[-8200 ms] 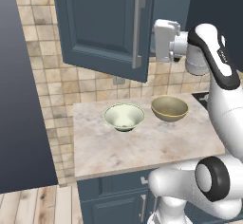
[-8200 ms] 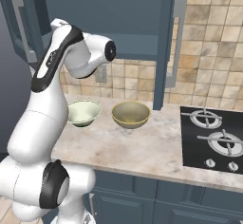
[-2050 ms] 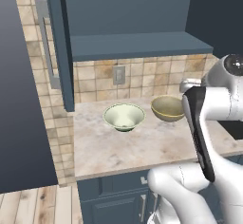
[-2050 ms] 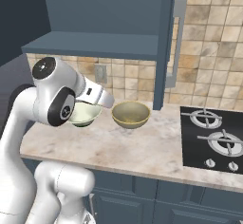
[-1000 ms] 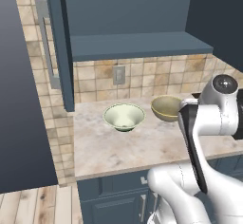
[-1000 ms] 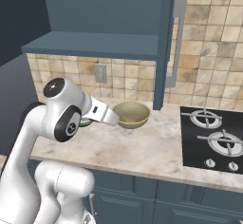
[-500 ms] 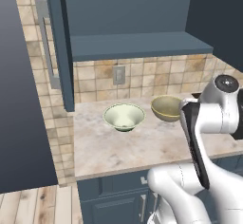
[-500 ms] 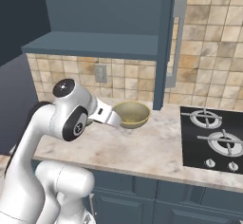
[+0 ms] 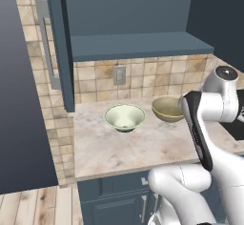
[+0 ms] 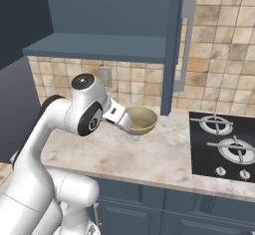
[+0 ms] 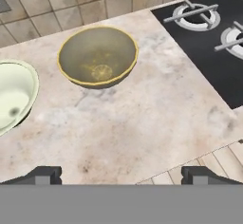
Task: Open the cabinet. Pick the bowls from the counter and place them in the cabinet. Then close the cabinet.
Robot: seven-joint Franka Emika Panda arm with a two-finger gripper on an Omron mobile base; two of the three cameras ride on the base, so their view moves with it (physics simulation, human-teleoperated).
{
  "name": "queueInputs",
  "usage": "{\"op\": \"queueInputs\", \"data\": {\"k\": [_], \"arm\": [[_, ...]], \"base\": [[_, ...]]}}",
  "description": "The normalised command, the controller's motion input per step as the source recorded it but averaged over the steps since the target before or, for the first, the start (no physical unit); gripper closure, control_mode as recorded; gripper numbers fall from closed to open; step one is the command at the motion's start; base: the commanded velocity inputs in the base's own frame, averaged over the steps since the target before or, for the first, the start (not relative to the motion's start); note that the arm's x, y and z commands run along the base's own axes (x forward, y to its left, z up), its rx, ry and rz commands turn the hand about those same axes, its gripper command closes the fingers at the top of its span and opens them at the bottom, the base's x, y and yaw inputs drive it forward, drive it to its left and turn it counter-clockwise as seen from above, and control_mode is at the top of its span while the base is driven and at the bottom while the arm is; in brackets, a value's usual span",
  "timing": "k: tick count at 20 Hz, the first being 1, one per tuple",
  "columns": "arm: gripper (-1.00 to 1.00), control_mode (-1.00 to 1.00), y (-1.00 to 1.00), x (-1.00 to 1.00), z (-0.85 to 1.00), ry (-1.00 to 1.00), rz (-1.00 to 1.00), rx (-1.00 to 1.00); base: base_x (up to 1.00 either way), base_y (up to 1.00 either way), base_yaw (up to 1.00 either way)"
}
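Gripper [image 11: 121,174] open, empty: the two fingertips sit wide apart at the bottom of the hand view, with bare counter [image 11: 142,118] between them. It hangs above the near part of the slab, looking down and forward at both bowls. Neither bowl is touched.

Yellow bowl [image 11: 98,55] stands upright on the counter, toward the far side, roughly ahead of the hand and a little left of centre in the hand view. Green bowl [image 11: 12,95] stands just beside it on the left, apart from it, partly cut off by the frame edge. Stovetop [image 11: 209,38] lies to the right, well apart from the bowls.

Cabinet [image 9: 138,45] is open: left door [image 9: 57,43] swung out, shelf bare, directly above the bowls. Opening step judged done; pick of the first bowl not yet begun.

Why this pose: judged a pre-grasp standoff. Jaws are spread to take a rim, and the hand is held high and back so both bowls stay in sight before committing.

Next move, as a guess: advance and descend onto the yellow bowl's near rim, one finger inside and one outside.

Risk: thin sloped rim may slip or tip the bowl. The open door on the left [image 10: 174,45] hangs clear of the lift path.
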Motion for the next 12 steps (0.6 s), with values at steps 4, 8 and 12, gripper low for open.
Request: {"op": "queueInputs", "data": {"k": [4, 8, 12], "arm": [[-1.0, -1.0, 0.0, 0.16, -0.14, 0.0, -0.01, 0.0], [-1.0, -1.0, 0.0, 0.05, -0.11, 0.01, -0.01, 0.01], [-1.0, -1.0, 0.0, 0.0, -0.21, 0.0, -0.01, 0.0]], "base": [[0.0, 0.0, 0.0], [0.0, 0.0, 0.0], [0.0, 0.0, 0.0]]}}
